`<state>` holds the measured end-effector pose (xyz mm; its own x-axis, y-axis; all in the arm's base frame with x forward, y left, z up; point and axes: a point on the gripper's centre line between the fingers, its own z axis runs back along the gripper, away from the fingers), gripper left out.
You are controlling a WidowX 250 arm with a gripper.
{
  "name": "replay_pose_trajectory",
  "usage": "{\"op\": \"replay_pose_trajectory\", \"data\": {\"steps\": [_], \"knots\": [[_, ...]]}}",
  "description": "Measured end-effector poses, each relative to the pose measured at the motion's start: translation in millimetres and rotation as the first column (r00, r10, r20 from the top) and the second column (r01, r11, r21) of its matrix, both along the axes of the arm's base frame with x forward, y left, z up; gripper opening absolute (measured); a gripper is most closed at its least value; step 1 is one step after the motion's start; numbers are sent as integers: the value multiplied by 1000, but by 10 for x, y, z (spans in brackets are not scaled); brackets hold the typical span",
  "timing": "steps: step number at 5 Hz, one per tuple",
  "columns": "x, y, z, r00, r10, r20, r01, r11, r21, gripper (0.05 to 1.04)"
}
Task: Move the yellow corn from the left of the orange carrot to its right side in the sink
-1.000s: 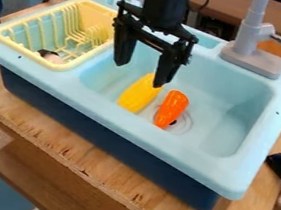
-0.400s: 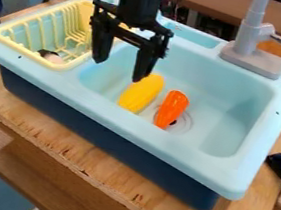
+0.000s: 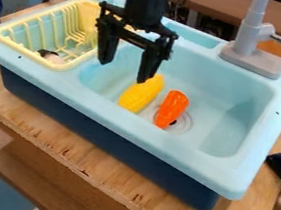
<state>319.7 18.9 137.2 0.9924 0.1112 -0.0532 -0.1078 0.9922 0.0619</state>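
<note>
Yellow toy corn (image 3: 138,94) lies in the sink, below the gripper (image 3: 123,71). Largest is the light-blue sink (image 3: 151,139), spread out under the gripper. A yellow dish rack (image 3: 91,12) sits toward the view's left of the gripper, and a grey faucet (image 3: 252,59) stands well to its right. The black gripper is released, its fingers spread; one fingertip overlaps the corn's upper end, though contact is unclear. An orange toy carrot (image 3: 172,108) lies beyond the corn from the gripper, on the view's right. Smallest, a dark-and-pale object (image 3: 53,57) rests in the rack, left of the fingertips.
</note>
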Motion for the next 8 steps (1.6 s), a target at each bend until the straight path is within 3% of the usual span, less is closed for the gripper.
{"op": "replay_pose_trajectory", "data": {"steps": [3, 4, 6, 7, 8], "knots": [[129, -135, -230, 1000, -29, -7, 29, 997, -67, 1001], [153, -120, -405, 1000, -12, -21, 10, 996, -91, 1001], [157, -30, -497, 998, 47, -40, -51, 993, -104, 955], [142, -27, -501, 998, 44, -51, -49, 994, -101, 697], [143, -22, -482, 998, 30, -53, -36, 994, -100, 532]]}}
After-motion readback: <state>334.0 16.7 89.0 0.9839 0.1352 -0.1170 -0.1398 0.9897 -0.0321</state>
